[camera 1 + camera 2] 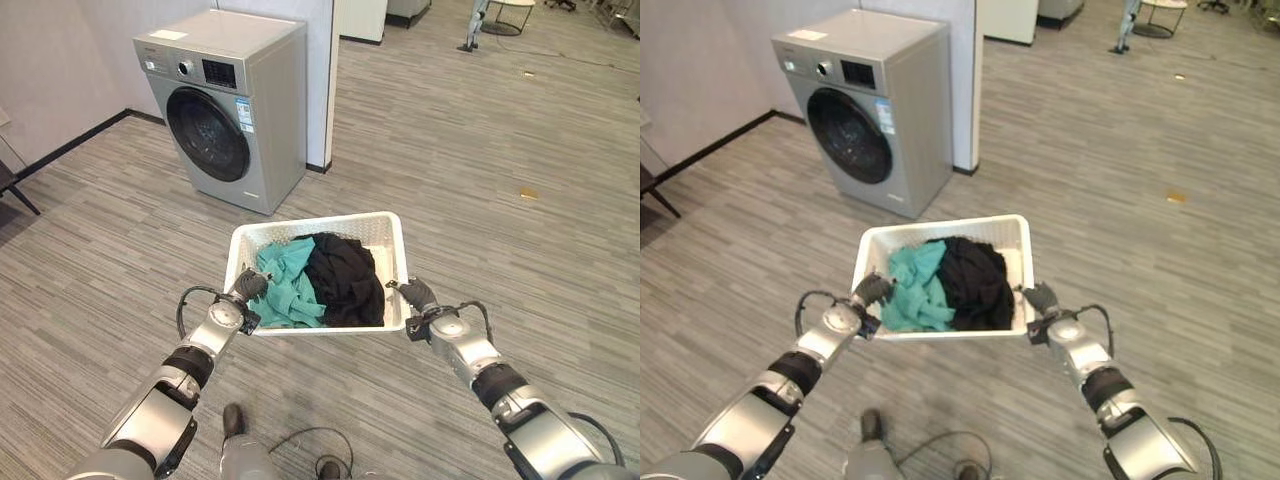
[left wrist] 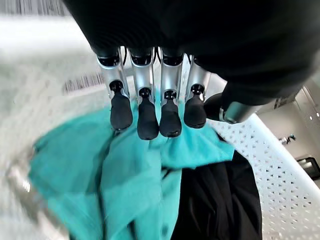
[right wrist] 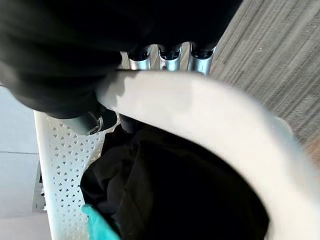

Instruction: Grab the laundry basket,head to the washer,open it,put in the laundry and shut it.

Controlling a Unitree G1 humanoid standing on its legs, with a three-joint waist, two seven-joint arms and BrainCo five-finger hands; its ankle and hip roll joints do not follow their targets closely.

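Observation:
A white perforated laundry basket (image 1: 388, 238) hangs between my two hands, in front of me. Inside it, teal cloth (image 1: 285, 285) lies on the left and black cloth (image 1: 346, 276) on the right. My left hand (image 1: 248, 286) grips the basket's left rim, its fingers (image 2: 148, 115) hooked over the teal cloth. My right hand (image 1: 417, 294) is curled round the right rim (image 3: 200, 110), above the black cloth (image 3: 190, 195). The silver front-loading washer (image 1: 262, 110) stands ahead and to the left, its round dark door (image 1: 207, 133) shut.
A white pillar (image 1: 325, 80) stands right behind the washer. A dark chair leg (image 1: 18, 192) pokes in at the left edge. A small yellow scrap (image 1: 528, 193) lies on the grey plank floor to the right. A round table (image 1: 515, 10) stands far back.

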